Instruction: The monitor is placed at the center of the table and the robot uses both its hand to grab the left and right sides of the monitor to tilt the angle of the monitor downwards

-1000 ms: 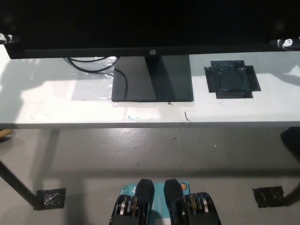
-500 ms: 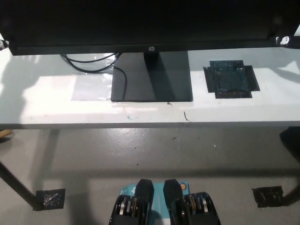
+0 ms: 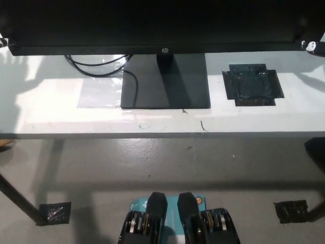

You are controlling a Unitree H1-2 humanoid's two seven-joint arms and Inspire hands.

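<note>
1. The white table (image 3: 264,119) runs across the whole width of the view, its front edge toward the robot and grey floor below it.
2. The monitor (image 3: 152,25) stands at the middle of the table along the far edge; its dark panel fills the top of the view, its lower bezel overhanging the rear of the base.
3. The monitor's flat black base (image 3: 165,84) sits at the table's centre, short of the front edge.
4. A patch of black tape (image 3: 252,85) lies on the table right of the base, apart from it.
5. A black cable (image 3: 96,66) loops on the table at the base's left rear corner.
6. The left hand (image 3: 4,42) shows only a sliver at the monitor's lower left corner, the right hand (image 3: 309,45) likewise at its lower right corner; both seem to touch the bezel, but whether they grip it cannot be told.
</note>
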